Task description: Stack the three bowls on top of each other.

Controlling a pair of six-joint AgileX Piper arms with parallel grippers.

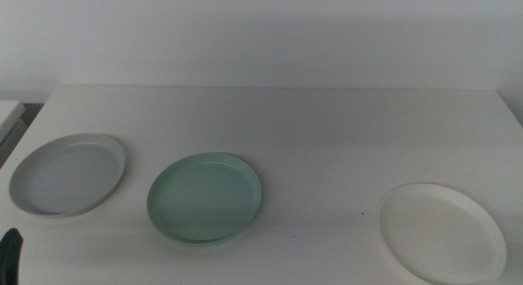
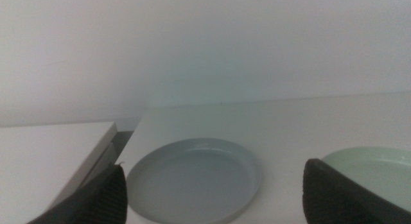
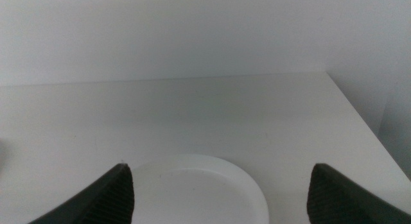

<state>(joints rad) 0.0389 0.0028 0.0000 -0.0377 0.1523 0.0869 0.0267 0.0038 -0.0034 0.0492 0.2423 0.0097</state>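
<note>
Across the surface [image 1: 327, 130] you see three upright round bowls: grey [image 1: 67, 174], mint [image 1: 204, 197], white [image 1: 441, 232]. Left tool [image 2: 215, 198] and right tool [image 3: 221, 198] both sit released, holding nothing.

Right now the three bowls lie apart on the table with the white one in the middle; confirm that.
Wrong in one respect: the mint green bowl lies in the middle. The white bowl is on the right and the grey bowl on the left, all apart, as the middle view shows.

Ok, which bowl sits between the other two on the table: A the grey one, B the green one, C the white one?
B: in the middle view the green bowl lies between the grey bowl and the white bowl, all three apart and unstacked.
</note>
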